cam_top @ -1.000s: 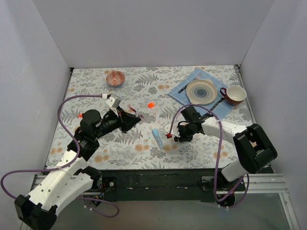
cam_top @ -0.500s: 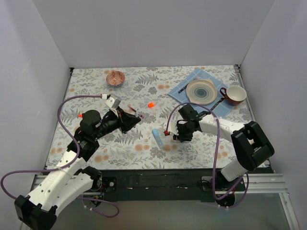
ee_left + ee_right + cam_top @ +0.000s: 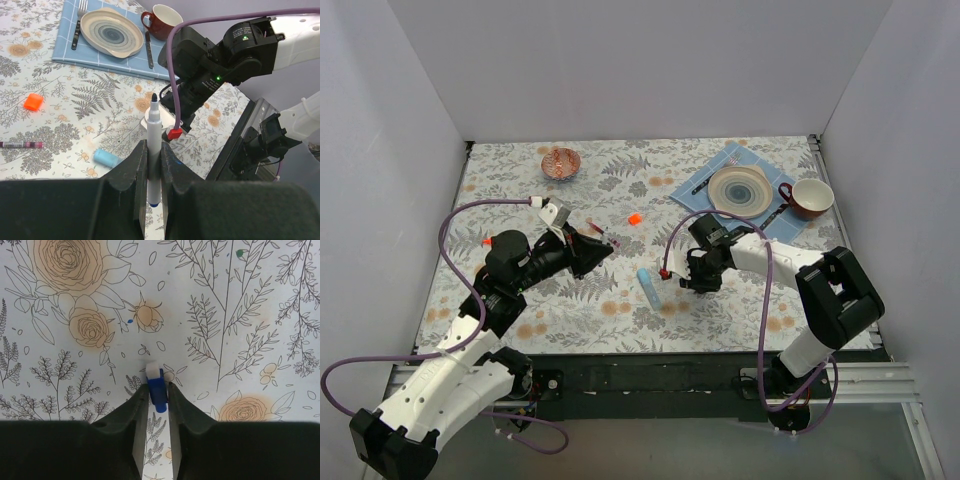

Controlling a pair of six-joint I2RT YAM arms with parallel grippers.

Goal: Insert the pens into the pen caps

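Floral table [image 3: 225, 315] | left tool [image 3: 154, 152]: clamped on white pen [image 3: 154, 127] | right tool [image 3: 157, 390]: pinching dark blue cap [image 3: 156, 384]

Robotics lab test cell. Plain white partition panels [image 3: 650, 70] enclose a floral-patterned tabletop [image 3: 600, 310]. White-and-black left arm [image 3: 450, 370] and right arm [image 3: 790, 265], purple-cabled, sit bolted at its near edge.

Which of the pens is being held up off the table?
The thin white pen, clamped upright in the left gripper, dark tip up. The light-blue marker and the dark-red pen both lie flat on the table.
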